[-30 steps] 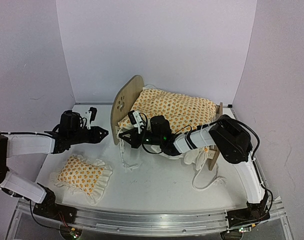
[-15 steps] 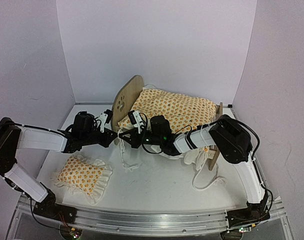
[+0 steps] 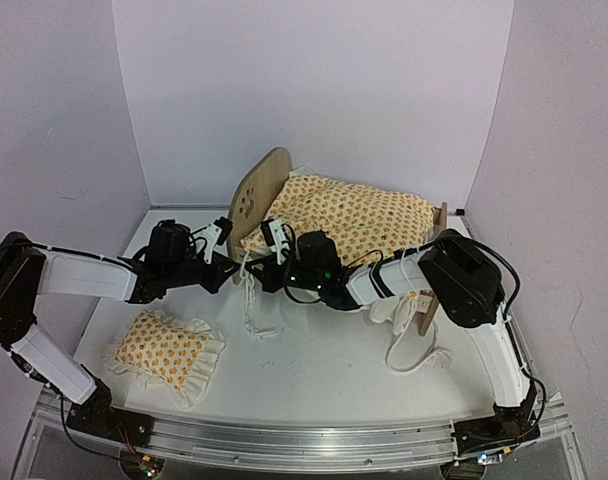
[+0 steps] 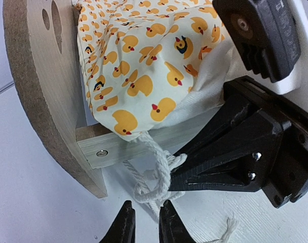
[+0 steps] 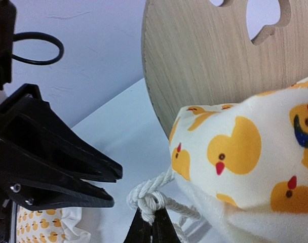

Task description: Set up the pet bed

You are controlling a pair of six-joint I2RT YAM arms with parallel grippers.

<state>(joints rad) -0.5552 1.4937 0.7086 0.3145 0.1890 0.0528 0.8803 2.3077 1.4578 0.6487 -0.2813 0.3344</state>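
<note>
Looking first at the right gripper [image 5: 150,220], we see its two black fingers [image 5: 159,234] pressed together with no gap, pinching the knot of a white twisted cotton cord [image 5: 150,196] at their very tips. Just above and to the right of those tips hangs white fabric printed with yellow ducks [image 5: 245,152]. Behind it rises the rounded headboard of the light plywood pet bed [image 5: 204,66] with its paw-print cutouts. The left gripper [image 4: 146,225] points at the same cord from the opposite side. Its fingers [image 4: 124,228] stand a narrow gap apart with the cord's loops right at their tips, and we cannot tell whether they pinch it. The bed's side rail [image 4: 144,147] runs just beyond them. A small ruffled duck-print pillow [image 3: 164,345] lies on the white table [image 3: 314,370], nearer the front edge than the left fingers
</note>
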